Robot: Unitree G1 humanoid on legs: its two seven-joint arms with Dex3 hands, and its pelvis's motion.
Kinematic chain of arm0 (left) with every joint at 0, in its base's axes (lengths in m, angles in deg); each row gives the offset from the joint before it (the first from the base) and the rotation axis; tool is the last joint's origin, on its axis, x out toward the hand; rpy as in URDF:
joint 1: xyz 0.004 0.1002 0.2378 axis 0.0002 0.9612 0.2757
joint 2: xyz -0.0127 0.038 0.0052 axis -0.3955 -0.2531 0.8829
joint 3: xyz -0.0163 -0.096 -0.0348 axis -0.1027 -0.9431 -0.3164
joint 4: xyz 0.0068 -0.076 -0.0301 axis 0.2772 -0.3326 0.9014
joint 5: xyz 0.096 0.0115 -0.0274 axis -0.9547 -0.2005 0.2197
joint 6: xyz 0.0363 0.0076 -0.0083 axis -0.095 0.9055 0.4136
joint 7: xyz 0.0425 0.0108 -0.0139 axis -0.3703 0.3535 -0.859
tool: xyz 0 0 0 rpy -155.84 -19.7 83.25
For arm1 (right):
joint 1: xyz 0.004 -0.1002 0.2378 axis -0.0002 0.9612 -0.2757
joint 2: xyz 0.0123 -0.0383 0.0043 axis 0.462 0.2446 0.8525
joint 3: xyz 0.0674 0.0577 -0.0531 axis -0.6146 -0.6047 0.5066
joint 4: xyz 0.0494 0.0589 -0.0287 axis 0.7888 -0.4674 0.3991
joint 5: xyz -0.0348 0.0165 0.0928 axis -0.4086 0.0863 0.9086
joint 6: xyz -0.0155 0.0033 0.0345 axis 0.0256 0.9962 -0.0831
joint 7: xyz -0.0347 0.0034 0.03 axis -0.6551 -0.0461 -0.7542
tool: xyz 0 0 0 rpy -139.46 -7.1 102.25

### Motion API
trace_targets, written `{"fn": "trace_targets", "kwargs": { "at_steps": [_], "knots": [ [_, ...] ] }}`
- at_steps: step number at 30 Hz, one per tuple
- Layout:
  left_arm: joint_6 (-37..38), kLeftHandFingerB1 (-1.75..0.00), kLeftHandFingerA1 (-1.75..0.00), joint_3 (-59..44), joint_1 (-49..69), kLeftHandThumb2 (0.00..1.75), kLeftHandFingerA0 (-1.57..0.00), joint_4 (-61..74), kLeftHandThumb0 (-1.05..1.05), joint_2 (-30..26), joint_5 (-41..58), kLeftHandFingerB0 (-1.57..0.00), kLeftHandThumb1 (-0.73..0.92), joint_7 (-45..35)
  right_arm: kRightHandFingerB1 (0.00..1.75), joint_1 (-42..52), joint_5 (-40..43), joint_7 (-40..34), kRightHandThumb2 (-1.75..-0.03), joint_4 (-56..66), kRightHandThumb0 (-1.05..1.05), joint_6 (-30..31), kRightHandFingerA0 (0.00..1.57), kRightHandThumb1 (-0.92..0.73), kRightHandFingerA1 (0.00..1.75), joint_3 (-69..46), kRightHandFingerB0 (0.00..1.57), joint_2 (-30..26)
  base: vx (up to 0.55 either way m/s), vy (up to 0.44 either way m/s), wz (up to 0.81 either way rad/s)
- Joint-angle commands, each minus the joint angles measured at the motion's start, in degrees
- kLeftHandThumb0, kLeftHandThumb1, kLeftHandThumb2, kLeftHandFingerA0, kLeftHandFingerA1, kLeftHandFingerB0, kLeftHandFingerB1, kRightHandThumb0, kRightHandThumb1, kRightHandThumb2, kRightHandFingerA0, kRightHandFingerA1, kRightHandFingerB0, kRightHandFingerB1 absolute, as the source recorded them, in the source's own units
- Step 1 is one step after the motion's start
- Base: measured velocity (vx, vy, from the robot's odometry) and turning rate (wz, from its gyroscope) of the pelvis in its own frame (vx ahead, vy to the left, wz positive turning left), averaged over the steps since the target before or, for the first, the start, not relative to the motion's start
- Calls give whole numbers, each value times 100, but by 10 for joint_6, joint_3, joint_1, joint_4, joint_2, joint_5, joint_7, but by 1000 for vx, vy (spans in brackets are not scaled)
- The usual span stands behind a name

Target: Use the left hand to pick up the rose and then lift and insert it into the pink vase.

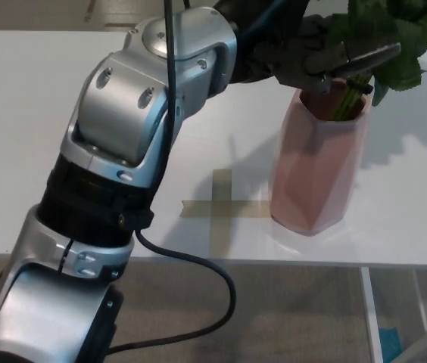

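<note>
A pink faceted vase (pixel 313 168) stands upright on the white table (pixel 47 136), right of centre. The rose's green stem (pixel 342 102) goes down into the vase mouth, and its leaves (pixel 399 34) spread above the rim at the top right; the bloom is out of frame. My left hand (pixel 316 57) hovers just above the vase opening, its fingers wide open. The silver left arm (pixel 138 121) reaches diagonally across the picture from bottom left. My right hand does not show.
A cross of tan tape (pixel 221 208) lies on the table just left of the vase. The table's front edge (pixel 274 261) runs below it, with floor beyond. A black cable (pixel 206 280) loops from the arm.
</note>
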Motion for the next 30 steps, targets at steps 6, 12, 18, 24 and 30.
{"fn": "trace_targets", "kwargs": {
  "at_steps": [6, 12, 18, 24, 30],
  "knots": [
    [-21, -1, 0, -29, 17, 83, 0, 33, -78, -15, 26, 0, 44, -30, 47, 16, 8, 3, -55, -6, -20, -1, 72, -55, 53, -6, 60, 10, 0, 0, 0],
    [-65, -4, 0, -119, 32, 82, 0, 130, -76, -60, 92, 0, 44, -58, 47, 20, 7, 3, -55, -3, -21, -1, 71, -55, 53, -5, 60, 8, 0, 0, 0],
    [-88, -6, 0, -227, 74, 82, 0, 250, -75, -140, 177, 0, 44, -108, 47, 22, 4, 6, -55, -3, -21, -1, 71, -55, 52, -1, 60, 5, 0, 0, 0],
    [-48, -11, -8, -345, 163, 72, 0, 348, -78, -214, 234, 0, 39, -155, 47, 31, 1, 2, -55, -10, -21, 1, 70, -55, 52, 1, 60, 3, 0, 0, 0],
    [-32, -18, -13, -454, 260, 86, 0, 437, -71, -251, 294, 0, 38, -171, 47, 37, 0, -3, -55, -16, -21, 8, 71, -55, 52, 2, 60, 2, 0, 0, 0]
  ]
}}
